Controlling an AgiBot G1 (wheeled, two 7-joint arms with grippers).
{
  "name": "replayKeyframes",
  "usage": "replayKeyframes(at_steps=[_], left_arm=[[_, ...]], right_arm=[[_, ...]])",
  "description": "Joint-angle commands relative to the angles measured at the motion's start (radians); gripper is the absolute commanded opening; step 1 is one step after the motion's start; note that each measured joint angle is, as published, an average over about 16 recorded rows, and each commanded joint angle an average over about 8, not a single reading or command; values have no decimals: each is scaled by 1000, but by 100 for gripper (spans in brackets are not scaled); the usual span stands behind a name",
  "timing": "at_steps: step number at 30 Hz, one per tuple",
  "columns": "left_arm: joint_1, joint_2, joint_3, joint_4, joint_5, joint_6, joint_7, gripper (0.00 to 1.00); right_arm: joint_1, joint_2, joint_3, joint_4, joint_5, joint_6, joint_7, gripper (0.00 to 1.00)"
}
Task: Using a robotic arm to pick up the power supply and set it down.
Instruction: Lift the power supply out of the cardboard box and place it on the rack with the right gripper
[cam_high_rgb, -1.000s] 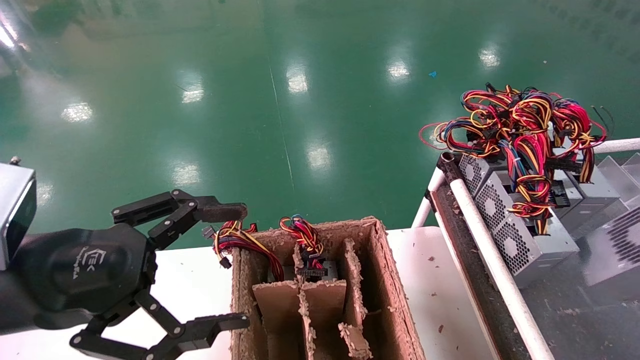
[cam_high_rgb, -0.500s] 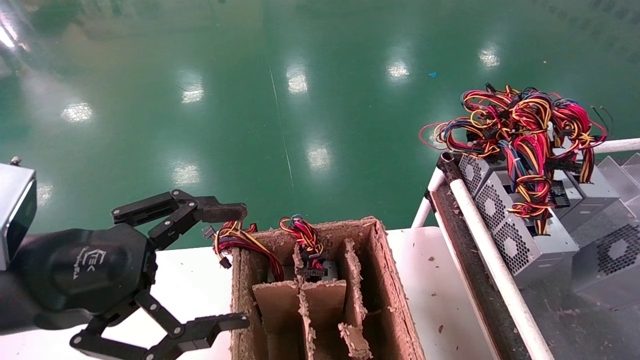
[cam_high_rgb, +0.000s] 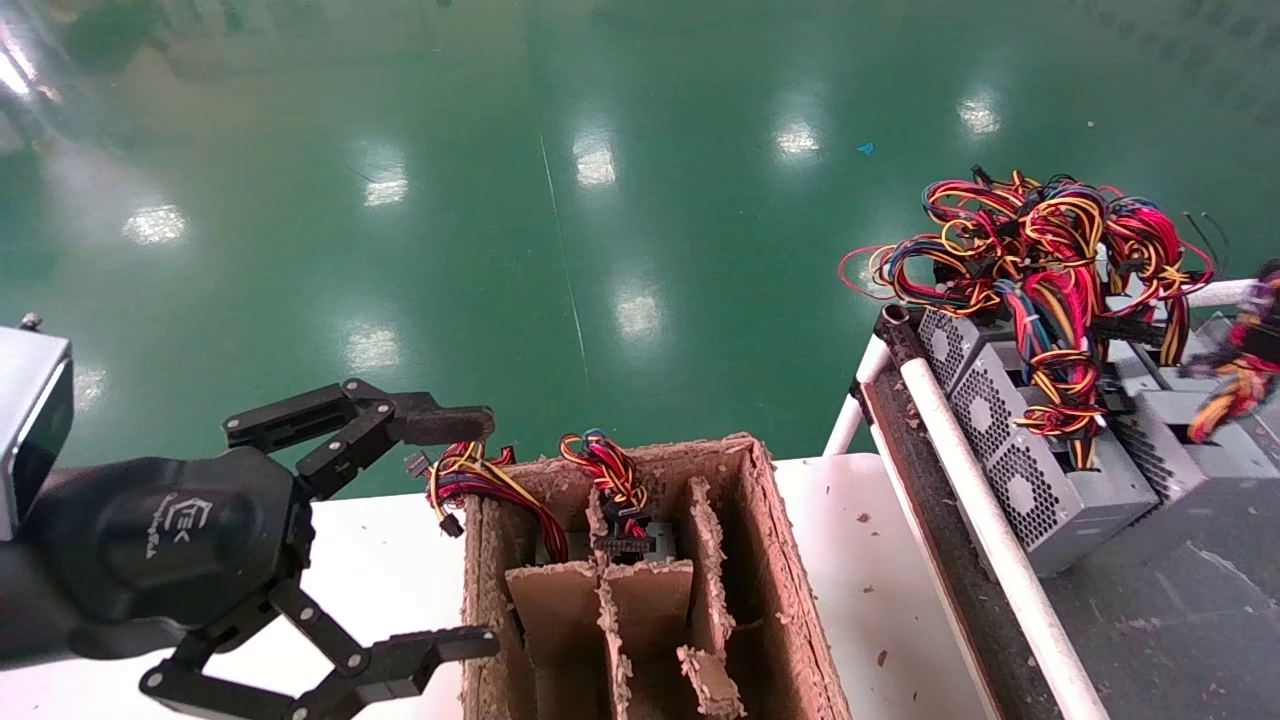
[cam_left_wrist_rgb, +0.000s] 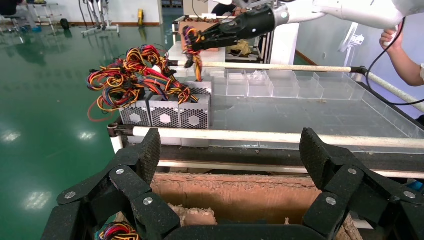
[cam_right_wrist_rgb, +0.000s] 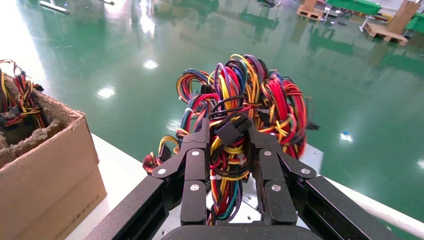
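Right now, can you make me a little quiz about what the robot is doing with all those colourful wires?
1. True or false: the left gripper is holding a power supply.
2. What is the right gripper shut on? A) the cardboard box B) a wire bundle C) a white rail
3. Fill in: the grey power supplies on the tray stand in a ____.

Key: 1 false, it is open and empty beside the box. 2 B. 3 row.

Left gripper (cam_high_rgb: 465, 530) parked, fingers spread; right gripper (cam_right_wrist_rgb: 230, 150) clamped closed.
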Motion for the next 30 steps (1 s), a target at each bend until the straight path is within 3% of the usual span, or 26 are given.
replayKeyframes(at_steps=[1, 7, 9, 15, 17, 30], left_arm=[[0, 0, 0, 0, 0, 0, 0, 100], [0, 0, 0, 0, 0, 0, 0, 100], [0, 0, 1, 0, 0, 0, 0, 100], [0, 0, 1, 0, -1, 0, 0, 100], [0, 0, 1, 0, -1, 0, 1, 100], [0, -1, 2, 0, -1, -1, 1, 100]], right_arm=[[27, -17, -18, 13, -18, 17, 14, 0], [106, -60, -65, -27, -71, 24, 22, 0], [130, -73, -77, -49, -85, 22, 19, 7], [186, -104, -104, -113, -115, -1, -1, 82], [199, -110, -111, -130, -122, -13, -8, 100], [245, -116, -126, -192, -135, -72, -29, 100]])
